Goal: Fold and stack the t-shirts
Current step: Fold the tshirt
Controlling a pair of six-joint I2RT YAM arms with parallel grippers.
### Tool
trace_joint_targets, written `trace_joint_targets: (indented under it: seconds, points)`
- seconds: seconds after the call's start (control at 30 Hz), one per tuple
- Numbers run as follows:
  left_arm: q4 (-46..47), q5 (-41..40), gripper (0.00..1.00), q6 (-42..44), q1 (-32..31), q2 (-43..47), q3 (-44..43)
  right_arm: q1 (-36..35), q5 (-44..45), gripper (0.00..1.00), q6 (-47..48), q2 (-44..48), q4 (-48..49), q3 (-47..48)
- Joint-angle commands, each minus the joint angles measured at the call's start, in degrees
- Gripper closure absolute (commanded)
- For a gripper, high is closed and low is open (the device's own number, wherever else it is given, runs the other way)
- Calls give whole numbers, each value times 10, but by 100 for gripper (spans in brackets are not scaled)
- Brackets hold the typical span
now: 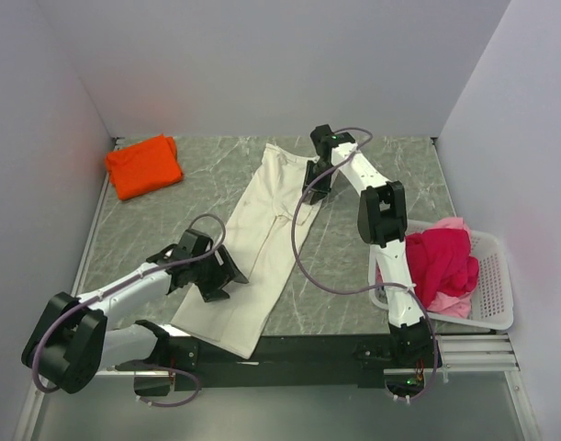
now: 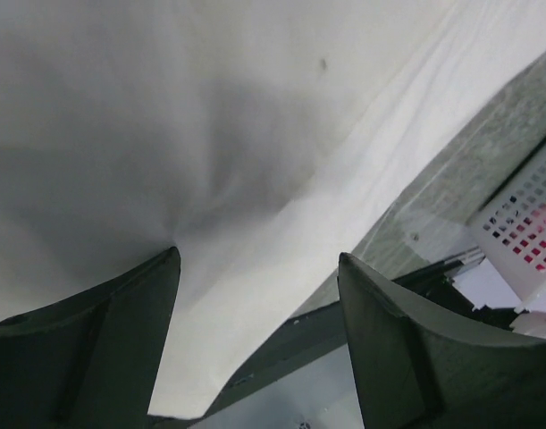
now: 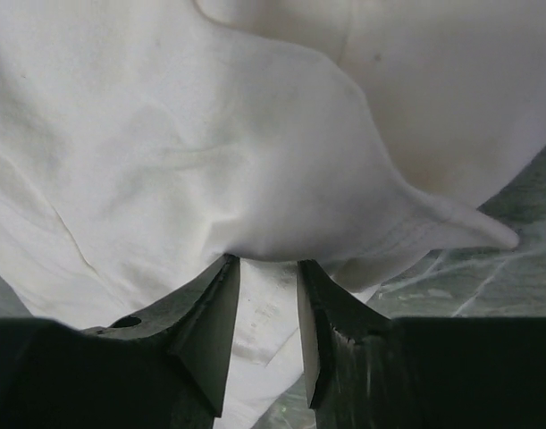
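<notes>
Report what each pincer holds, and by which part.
Right pincer pinches a raised fold of the cream trousers at their right edge, near the far end. Left pincer stands open over the trousers, holding nothing.

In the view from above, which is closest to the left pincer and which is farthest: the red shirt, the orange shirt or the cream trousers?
1. Cream trousers: mid-table, right under the left pincer.
2. Orange shirt: folded in the far left corner.
3. Red shirt: in the basket on the right side.
</notes>
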State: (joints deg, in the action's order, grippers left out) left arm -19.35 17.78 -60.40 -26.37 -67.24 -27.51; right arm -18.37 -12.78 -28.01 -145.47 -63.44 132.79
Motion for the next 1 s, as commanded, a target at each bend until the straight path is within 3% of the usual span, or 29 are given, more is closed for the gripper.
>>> trace_joint_targets:
  seconds: [0.0,0.5,0.73,0.97]
  points:
    - [28,23,23,-56,-21,24,17,11,-2,60,-29,-35,38,16]
    - [109,25,22,-115,-148,-56,-11,12,-32,54,-57,-34,69,19]
    - [-12,-71,21,-19,-152,-26,-136,11,-63,52,-27,42,129,-72]
    - [-175,-176,20,50,-153,-17,-229,11,-48,50,9,154,132,-79]
